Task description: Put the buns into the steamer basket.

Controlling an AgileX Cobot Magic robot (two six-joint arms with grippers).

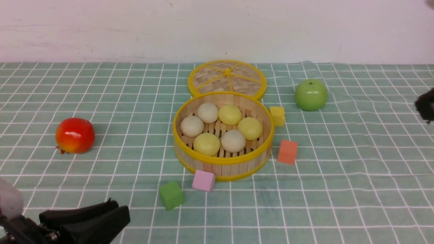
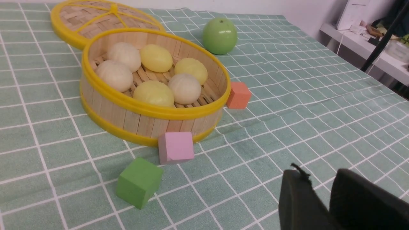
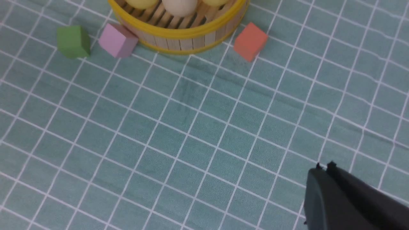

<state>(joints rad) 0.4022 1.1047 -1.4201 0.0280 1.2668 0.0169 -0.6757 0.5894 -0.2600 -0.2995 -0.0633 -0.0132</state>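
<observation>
Resting inside: six buns, three pale yellow (image 1: 206, 144) and three beige-white (image 1: 233, 141), all lie on the slatted floor of the steamer basket (image 1: 223, 168), the job apparently complete.
Left hand: parted narrowly at the near left, the left hand (image 2: 319, 183) has nothing between its fingers, well apart from the buns.
Right hand: closed and bare, the right hand (image 3: 326, 169) hangs off to the basket's right.
Risk to the buns: an unneeded regrasp could roll the rounded pieces against one another or lift one back out; a knock on the yellow rim could shift the whole load.
Risk at the cubes: a low sweep by the left hand could catch the green cube (image 1: 171, 195) and drive it toward the pink cube (image 1: 203, 180), which sits right at the basket's front wall.
Far side: the woven lid (image 1: 228, 79) lies close behind the basket, leaving little room there before the table's back edge.
Right flank: yellow (image 1: 277, 116) and orange (image 1: 287, 152) cubes crowd the wall, the green apple (image 1: 311, 95) beyond.
Open room: gridded cloth (image 1: 352, 189) stretches front right, the likelier path for withdrawing; the pomegranate (image 1: 75, 135) narrows the left.
</observation>
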